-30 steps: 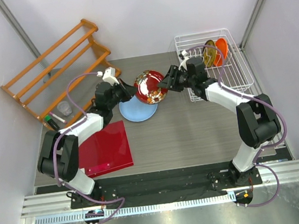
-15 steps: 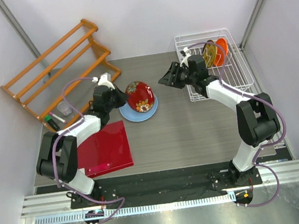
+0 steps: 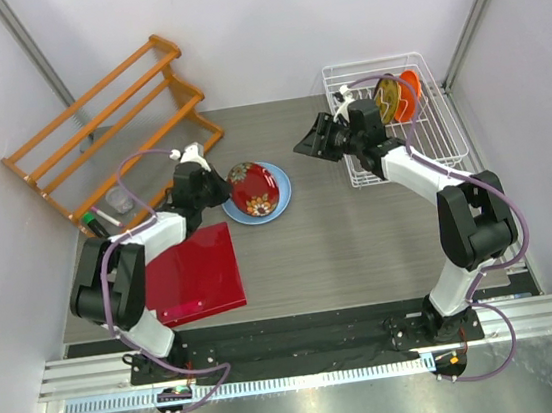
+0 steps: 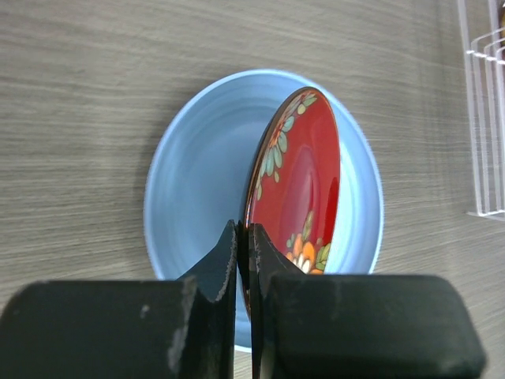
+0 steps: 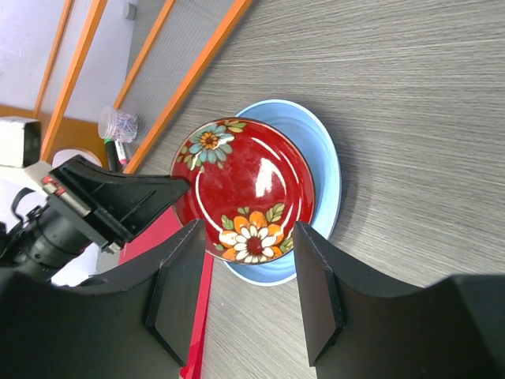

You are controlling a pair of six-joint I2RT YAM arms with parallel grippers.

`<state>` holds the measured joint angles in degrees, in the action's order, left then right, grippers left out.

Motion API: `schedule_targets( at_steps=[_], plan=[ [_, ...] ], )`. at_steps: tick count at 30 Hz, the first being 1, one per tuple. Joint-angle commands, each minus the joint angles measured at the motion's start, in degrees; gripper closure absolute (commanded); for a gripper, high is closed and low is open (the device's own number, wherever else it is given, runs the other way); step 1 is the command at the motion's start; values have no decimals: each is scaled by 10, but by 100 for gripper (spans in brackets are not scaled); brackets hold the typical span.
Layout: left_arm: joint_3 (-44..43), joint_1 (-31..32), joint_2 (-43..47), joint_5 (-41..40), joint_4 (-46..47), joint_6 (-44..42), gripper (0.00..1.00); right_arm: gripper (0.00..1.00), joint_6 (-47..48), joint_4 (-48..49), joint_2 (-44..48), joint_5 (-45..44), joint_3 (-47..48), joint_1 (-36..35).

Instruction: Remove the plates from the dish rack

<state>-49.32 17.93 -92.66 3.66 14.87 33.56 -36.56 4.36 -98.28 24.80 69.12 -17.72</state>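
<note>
Between the closed tips of the left claw [image 4: 243, 237], the near rim of the dark red floral plate [image 4: 300, 181] is pinched. The plate stands tilted on edge, leaning to the claw's right. Just beneath and ahead of the claw, the light blue plate [image 4: 189, 174] lies flat on the table [image 4: 79, 79], and the red plate's lower edge appears to rest in it. The red plate looks rigid, glossy, probably slippery and breakable, so a rim pinch seems the sensible hold. Farther off, the right claw [image 3: 313, 139] hangs wide and empty. Behind it the dish rack [image 3: 444, 140] holds the yellow plate [image 3: 387, 98] and orange plate [image 3: 410, 89] upright.
</note>
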Motion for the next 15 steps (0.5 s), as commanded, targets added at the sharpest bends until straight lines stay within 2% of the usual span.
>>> schedule_targets(
  at_steps=[1,4,5,7,8,10,15],
  plan=[
    [-18,-5,-16,20,37,11,100,46,25,-10,13,-8,28,3],
    [-29,-6,-31,25,25,12,93,46,51,-39,17,-33,44,5],
    [-31,-7,-33,25,25,12,79,46,57,-58,19,-40,46,6],
    [-33,-6,-38,28,17,8,71,45,67,-78,28,-68,52,10],
    [-40,-7,-38,26,10,5,62,45,80,-87,30,-78,57,12],
    [-40,-7,-38,22,9,3,49,45,93,-115,35,-105,68,15],
    [-46,-7,-26,19,-6,-10,42,44,136,-153,40,-182,89,42]
  ],
)
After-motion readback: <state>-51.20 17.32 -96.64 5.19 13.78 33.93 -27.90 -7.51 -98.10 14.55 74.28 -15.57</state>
